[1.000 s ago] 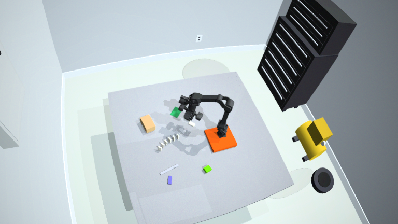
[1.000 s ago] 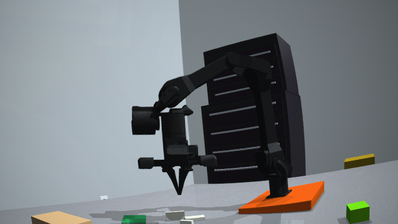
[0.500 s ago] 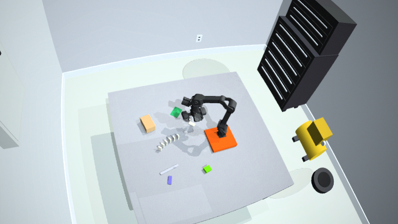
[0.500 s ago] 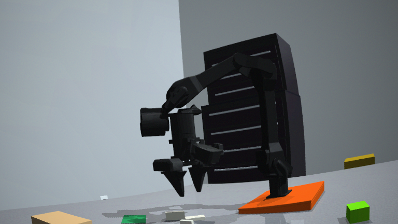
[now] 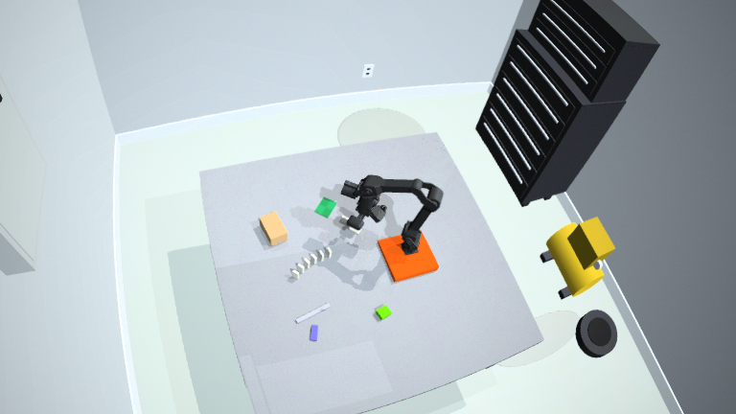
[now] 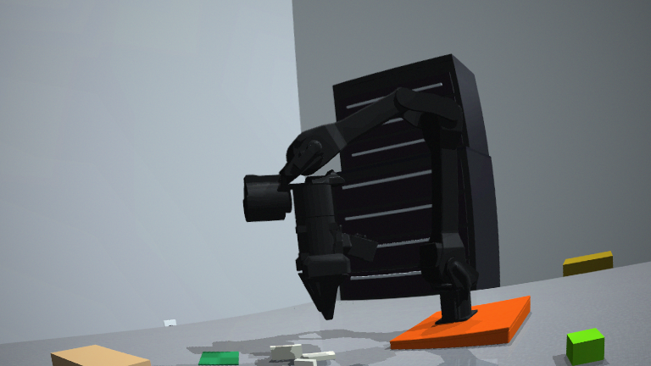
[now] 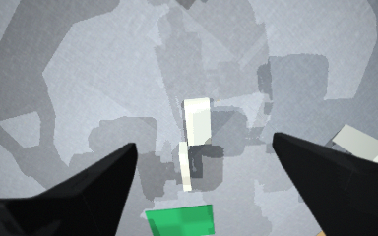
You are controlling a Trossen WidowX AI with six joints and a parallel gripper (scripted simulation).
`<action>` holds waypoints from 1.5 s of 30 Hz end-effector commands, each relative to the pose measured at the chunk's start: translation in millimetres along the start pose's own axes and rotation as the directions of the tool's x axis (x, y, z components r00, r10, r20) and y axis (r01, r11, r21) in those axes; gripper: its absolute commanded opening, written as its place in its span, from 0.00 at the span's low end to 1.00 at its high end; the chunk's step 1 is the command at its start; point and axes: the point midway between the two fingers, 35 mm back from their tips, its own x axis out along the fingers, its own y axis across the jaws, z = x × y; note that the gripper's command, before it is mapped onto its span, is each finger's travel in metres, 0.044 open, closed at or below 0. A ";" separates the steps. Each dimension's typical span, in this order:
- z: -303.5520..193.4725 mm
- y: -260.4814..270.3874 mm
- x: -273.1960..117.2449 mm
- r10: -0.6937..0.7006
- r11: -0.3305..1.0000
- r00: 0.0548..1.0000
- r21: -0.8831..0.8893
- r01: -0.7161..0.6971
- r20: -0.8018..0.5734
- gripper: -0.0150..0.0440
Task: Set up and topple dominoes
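Quick update w/ 12 o'clock = top of the overhead view: your tool (image 5: 364, 217) (image 6: 328, 316) (image 7: 205, 144) is wide open, nothing in it, hanging above the bench (image 5: 450, 301) (image 6: 119, 338) (image 7: 113, 98), tips pointing down. Your two loose dominoes are down below it. In the wrist cam both show between the fingers: the wider-looking domino (image 7: 198, 123) lies flat afaict, and the thin-looking domino (image 7: 185, 167) is on its long edge, toward 6 o'clock of that view. Can't tell if they touch.

Your standing row (image 5: 311, 262) is approx 7-8 o'clock from the tool, six upright in a slight curve, gaps between them. Neither loose one is at a row end, so that part's n/a as done.

Other stuff, all from the tool: dark green square (image 5: 325, 207) (image 6: 219, 357) (image 7: 182, 220) at 10, tan block (image 5: 272, 228) (image 6: 98, 356) at 9, orange slab (image 5: 402, 271) (image 6: 499, 318) under the arm's foot at 4, lime block (image 5: 383, 312) (image 6: 584, 347) between 5 and 6. Pale strip (image 5: 312, 312) is approx 7, w/ your purple block (image 5: 313, 333) near it, btwn 6 and 7.
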 end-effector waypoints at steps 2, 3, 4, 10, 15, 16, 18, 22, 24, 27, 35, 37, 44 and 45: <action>3.4 0.9 -1.4 -0.001 1.000 1.000 -0.027 0.001 -0.006 1.00; 3.2 0.9 0.0 -0.001 1.000 1.000 -0.027 0.001 -0.006 1.00; 2.7 0.8 4.1 -0.001 1.000 1.000 -0.027 0.001 -0.006 1.00; 1.9 0.7 52.4 -0.001 1.000 1.000 -0.027 0.001 -0.006 1.00; 2.2 0.2 64.2 -0.001 1.000 1.000 -0.027 0.001 -0.006 1.00; 2.2 0.2 64.9 -0.001 1.000 1.000 -0.027 0.001 -0.006 1.00; 2.0 0.1 67.7 -0.001 1.000 1.000 -0.027 0.001 -0.006 1.00; 1.8 0.1 73.9 -0.001 1.000 1.000 -0.027 0.001 -0.006 1.00; 1.8 0.1 76.9 -0.001 1.000 1.000 -0.027 0.001 -0.006 1.00; 1.8 0.1 79.1 -0.001 1.000 1.000 -0.027 0.001 -0.006 1.00; 1.8 0.1 79.1 -0.001 1.000 1.000 -0.027 0.001 -0.006 0.82; 1.8 0.1 79.1 -0.001 1.000 1.000 -0.027 0.001 -0.006 0.73; 1.8 0.1 79.1 -0.001 1.000 1.000 -0.027 0.001 -0.006 0.44; 1.8 0.1 79.1 -0.001 1.000 1.000 -0.027 0.001 -0.006 0.44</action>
